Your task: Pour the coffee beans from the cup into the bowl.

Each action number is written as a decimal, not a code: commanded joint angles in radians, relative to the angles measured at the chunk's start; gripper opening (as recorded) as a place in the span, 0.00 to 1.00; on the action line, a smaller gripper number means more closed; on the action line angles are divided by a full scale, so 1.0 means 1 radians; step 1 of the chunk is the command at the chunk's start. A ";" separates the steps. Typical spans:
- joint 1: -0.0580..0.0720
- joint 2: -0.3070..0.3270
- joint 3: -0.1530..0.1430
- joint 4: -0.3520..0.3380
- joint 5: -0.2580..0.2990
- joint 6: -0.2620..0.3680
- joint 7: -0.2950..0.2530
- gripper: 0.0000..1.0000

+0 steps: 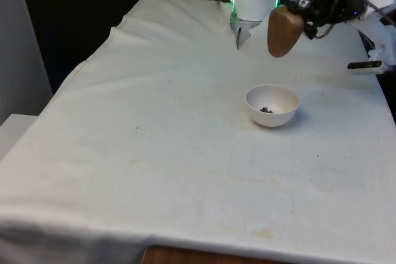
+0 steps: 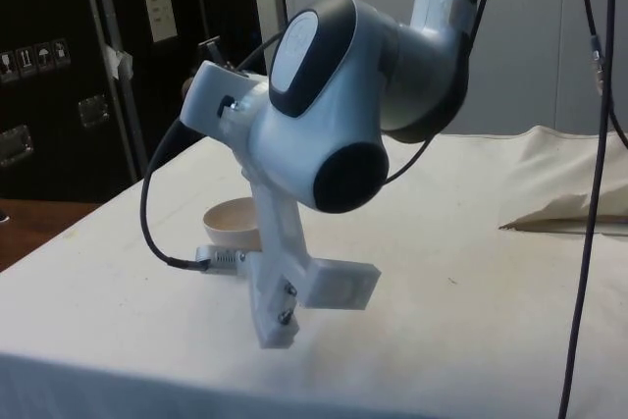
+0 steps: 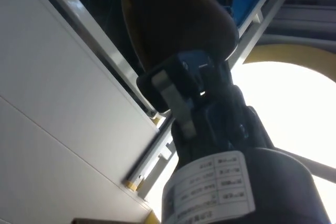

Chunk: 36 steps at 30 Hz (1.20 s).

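Even, soft light lay on the white cloth [image 1: 154, 140], faint shadow under the bowl [image 1: 272, 105], blown-out glare in the wrist view, near arm [image 2: 324, 115] blurred.

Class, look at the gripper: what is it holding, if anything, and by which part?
The gripper holds the brown cup, tipped above the white bowl, gripped at its upper end; the exact contact is hard to see.

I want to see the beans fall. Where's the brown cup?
In the front view the cup hangs in the gripper, tipped, above and behind the white bowl, towards that view's right.
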<state>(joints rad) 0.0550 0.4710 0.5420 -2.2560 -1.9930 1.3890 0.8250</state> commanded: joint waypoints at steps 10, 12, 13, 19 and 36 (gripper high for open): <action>-0.030 -0.034 0.001 -0.023 0.009 0.036 0.062 0.00; -0.034 -0.038 0.001 -0.026 0.010 0.037 0.072 0.00; -0.035 -0.039 0.001 -0.027 0.010 0.038 0.076 0.00; -0.041 -0.043 -0.003 -0.026 0.006 0.038 0.077 0.00; -0.058 -0.075 -0.037 -0.006 0.002 0.083 0.056 0.00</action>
<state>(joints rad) 0.0040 0.4020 0.5030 -2.2620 -1.9890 1.4530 0.8900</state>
